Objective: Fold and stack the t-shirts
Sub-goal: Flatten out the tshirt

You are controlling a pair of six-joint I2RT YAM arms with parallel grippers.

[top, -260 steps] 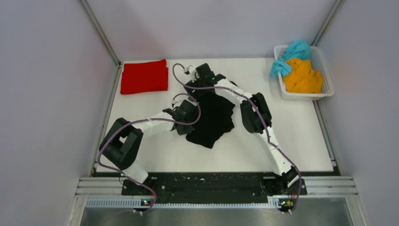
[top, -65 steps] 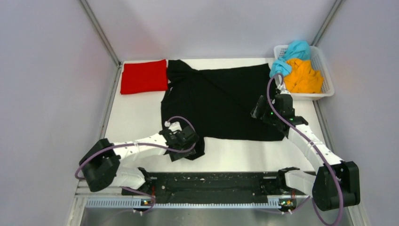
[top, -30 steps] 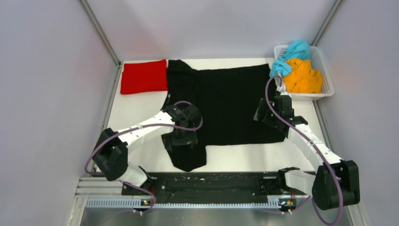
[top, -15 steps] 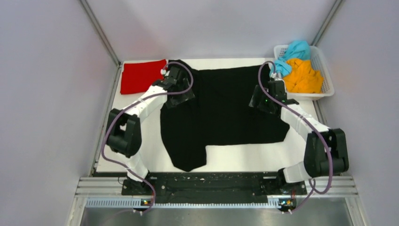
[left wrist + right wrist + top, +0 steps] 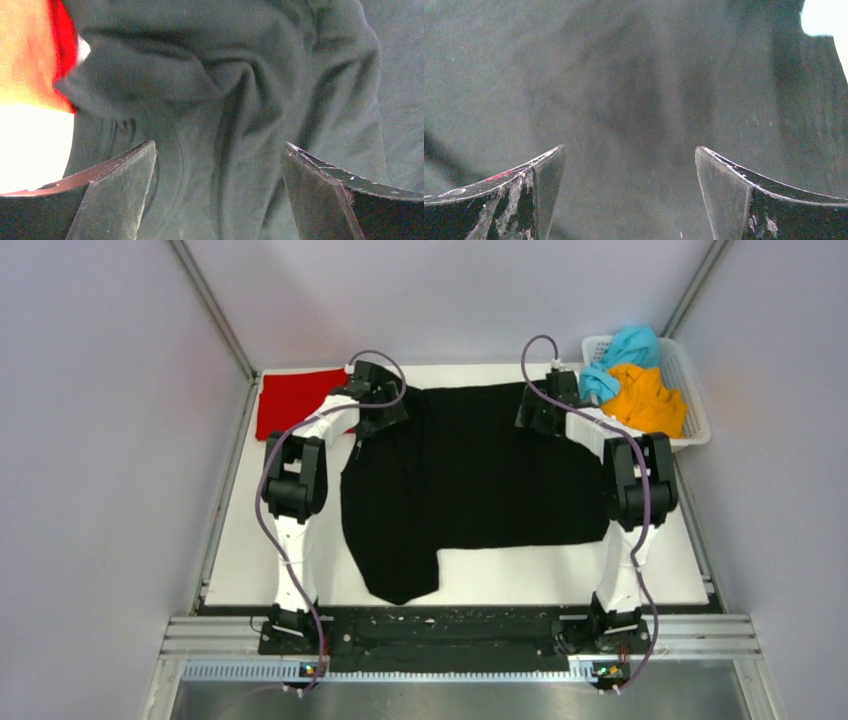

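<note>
White table carries the black t-shirt spread out at centre; left gripper at 11 o'clock and right gripper at 1 o'clock sit over its far corners, jaws wide (holding nothing).

A black t-shirt is lying spread out, mostly flat, across the middle of the white table, one rounded flap of it reaching toward the near edge on the left. Its far left corner is bunching into soft folds just beside a red t-shirt, which is sitting folded in a neat rectangle at the far left corner. At the far right, an orange t-shirt is lying crumpled in a white basket, with a teal t-shirt heaping over its far end.
</note>
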